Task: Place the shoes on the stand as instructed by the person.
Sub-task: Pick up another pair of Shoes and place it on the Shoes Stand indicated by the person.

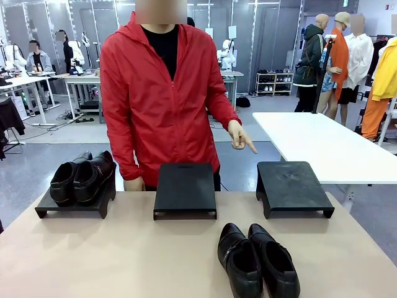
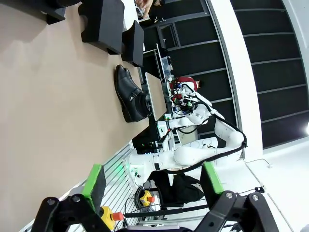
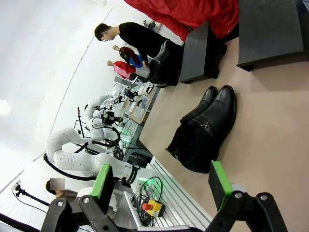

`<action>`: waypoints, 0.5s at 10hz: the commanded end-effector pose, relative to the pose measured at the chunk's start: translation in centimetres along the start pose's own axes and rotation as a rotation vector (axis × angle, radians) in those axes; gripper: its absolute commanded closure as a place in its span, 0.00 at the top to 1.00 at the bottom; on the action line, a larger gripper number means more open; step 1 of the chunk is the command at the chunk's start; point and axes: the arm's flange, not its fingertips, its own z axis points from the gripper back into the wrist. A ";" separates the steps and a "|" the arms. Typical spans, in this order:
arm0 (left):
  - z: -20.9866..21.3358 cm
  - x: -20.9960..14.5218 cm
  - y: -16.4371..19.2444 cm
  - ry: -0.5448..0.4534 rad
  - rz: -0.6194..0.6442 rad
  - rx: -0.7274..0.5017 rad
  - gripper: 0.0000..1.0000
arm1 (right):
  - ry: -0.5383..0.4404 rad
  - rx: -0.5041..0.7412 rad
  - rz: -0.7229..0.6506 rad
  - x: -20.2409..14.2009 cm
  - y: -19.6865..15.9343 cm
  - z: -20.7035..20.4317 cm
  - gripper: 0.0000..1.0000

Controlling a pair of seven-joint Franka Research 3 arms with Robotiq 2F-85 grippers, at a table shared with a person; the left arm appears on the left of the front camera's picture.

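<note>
A pair of glossy black shoes (image 1: pixel 257 261) lies loose on the tan table at front right, also seen as the shoes (image 2: pixel 129 94) and the shoes (image 3: pixel 205 128). Another pair (image 1: pixel 84 177) sits on the left stand (image 1: pixel 68 211). The middle stand (image 1: pixel 185 189) and the right stand (image 1: pixel 291 186) are bare. The person (image 1: pixel 155 93) in a red jacket points a finger (image 1: pixel 245 141) down toward the right stand. My left gripper (image 2: pixel 153 181) is open, far from the shoes. My right gripper (image 3: pixel 161 183) is open above the table edge, short of the loose pair.
A white table (image 1: pixel 329 143) stands behind the right stand. The other white arm (image 2: pixel 193 150) shows beyond the table's edge. The loaded stand (image 3: pixel 198 53) and the middle stand (image 3: pixel 270 29) lie past the loose pair. Tan tabletop (image 1: pixel 111 261) is free at front left.
</note>
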 end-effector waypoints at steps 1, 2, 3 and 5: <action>-0.1 -0.5 -0.2 0.007 -0.021 -0.009 1.00 | -0.004 0.010 0.010 -0.1 0.2 0.1 1.00; -0.1 -0.5 -0.2 0.007 -0.021 -0.009 1.00 | -0.004 0.010 0.010 -0.1 0.2 0.1 1.00; -0.1 -0.5 -0.2 0.007 -0.021 -0.009 1.00 | -0.004 0.010 0.010 -0.1 0.2 0.1 1.00; -0.1 -0.5 -0.2 0.007 -0.021 -0.009 1.00 | -0.004 0.010 0.010 -0.1 0.2 0.1 1.00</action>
